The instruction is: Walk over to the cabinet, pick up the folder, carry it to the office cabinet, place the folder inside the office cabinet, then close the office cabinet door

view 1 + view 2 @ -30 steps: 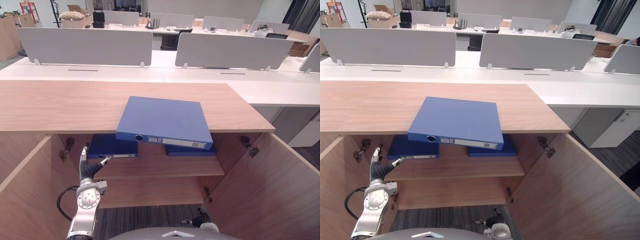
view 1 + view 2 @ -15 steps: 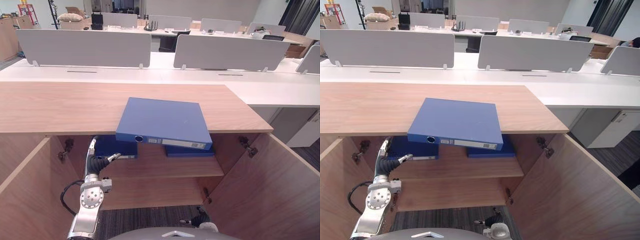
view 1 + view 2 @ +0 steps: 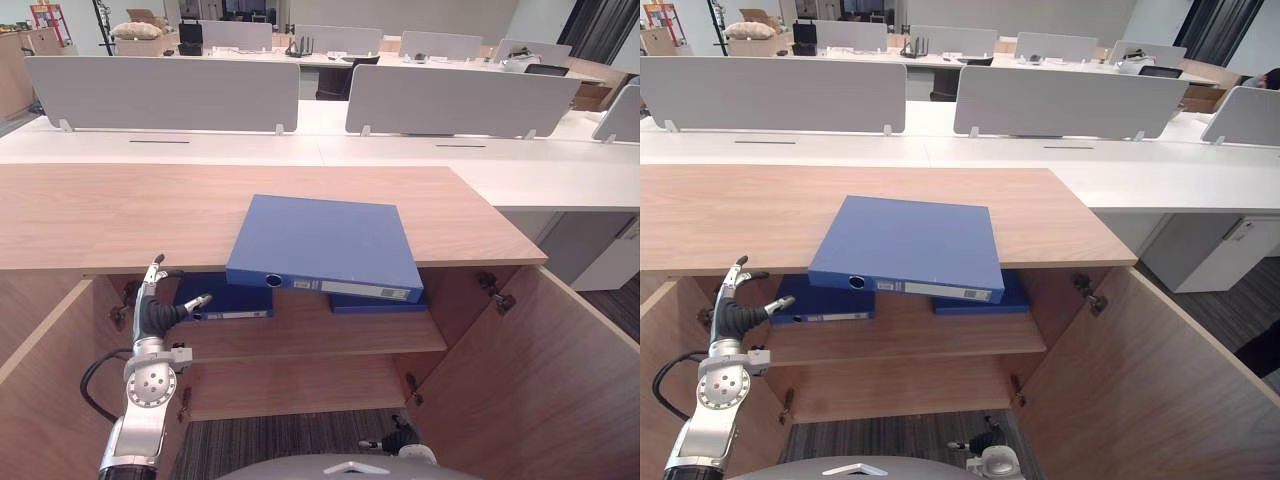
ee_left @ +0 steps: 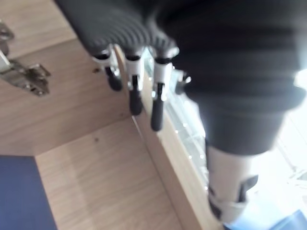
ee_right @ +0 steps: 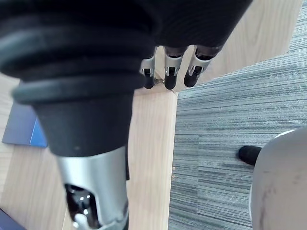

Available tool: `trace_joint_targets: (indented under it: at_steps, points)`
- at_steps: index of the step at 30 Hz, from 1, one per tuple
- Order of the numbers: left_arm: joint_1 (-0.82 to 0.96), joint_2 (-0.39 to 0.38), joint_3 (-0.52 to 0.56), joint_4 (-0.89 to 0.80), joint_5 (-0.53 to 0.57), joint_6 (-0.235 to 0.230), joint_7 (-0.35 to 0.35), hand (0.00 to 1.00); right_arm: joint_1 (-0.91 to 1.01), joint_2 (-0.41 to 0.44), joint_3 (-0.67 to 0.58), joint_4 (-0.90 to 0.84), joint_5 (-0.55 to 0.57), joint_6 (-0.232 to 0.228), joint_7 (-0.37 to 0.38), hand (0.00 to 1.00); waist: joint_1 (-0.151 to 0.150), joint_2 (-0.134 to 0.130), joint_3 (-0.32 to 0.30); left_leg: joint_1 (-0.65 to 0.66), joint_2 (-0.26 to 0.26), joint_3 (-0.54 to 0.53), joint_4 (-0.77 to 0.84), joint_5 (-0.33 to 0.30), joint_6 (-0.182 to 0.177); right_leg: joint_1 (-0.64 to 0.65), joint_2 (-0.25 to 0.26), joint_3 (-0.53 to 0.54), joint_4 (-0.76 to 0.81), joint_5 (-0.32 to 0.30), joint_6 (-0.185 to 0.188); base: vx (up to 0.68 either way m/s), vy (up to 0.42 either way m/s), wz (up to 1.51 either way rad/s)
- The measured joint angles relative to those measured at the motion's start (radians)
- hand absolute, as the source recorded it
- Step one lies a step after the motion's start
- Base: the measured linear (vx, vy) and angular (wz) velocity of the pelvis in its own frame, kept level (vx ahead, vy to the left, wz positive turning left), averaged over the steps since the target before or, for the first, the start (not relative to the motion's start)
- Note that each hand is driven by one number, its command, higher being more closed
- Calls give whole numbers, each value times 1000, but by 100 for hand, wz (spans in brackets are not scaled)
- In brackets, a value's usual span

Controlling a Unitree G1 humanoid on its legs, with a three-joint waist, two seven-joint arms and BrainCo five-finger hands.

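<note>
Blue folder (image 3: 325, 245) atop the cabinet (image 3: 120, 215) — left hand (image 3: 158, 310), fingers spread, apart, lower left.

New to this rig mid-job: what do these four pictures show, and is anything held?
It's a humanoid robot with two fingered hands. The wide pictures come from its head, looking down at a wooden cabinet with open doors. A blue ring-binder folder lies on top, overhanging the front edge; two more blue folders lie on the shelf inside. The close pictures come from wrist cameras. The left hand hovers beside the shelf, fingers open, empty; the right hand hangs low, empty.
</note>
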Motion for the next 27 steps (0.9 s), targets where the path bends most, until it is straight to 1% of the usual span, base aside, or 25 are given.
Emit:
trace_joint_targets:
  at_steps: [2,7,12,16,27]
  points:
    - [0,1,-1,-2,-7,0,0,0,-2,0,0,8,0,0,1,0,2,0,0,1,0,0,0,0,-1,1,0,0,1,0,0,0,0,0]
    - [0,0,-10,-7,-70,0,0,0,-2,0,0,18,0,1,1,0,6,0,0,2,0,1,0,-1,0,2,0,1,6,-1,-2,0,0,0]
    - [18,-10,-50,-21,-124,0,-3,0,-1,0,-1,23,0,13,1,0,10,0,0,10,1,4,0,-2,0,3,0,6,17,-6,-9,-2,1,-1]
    - [33,-44,-86,-36,-162,-4,-9,0,-1,0,-2,22,1,17,1,0,9,0,0,15,1,14,0,-4,2,-1,0,17,20,-7,-9,-18,12,-7]
    - [34,-76,-112,-36,-163,-3,-18,0,0,2,-9,22,1,18,0,0,9,1,1,31,0,14,0,-5,3,13,-2,17,24,-13,-2,-2,1,0]
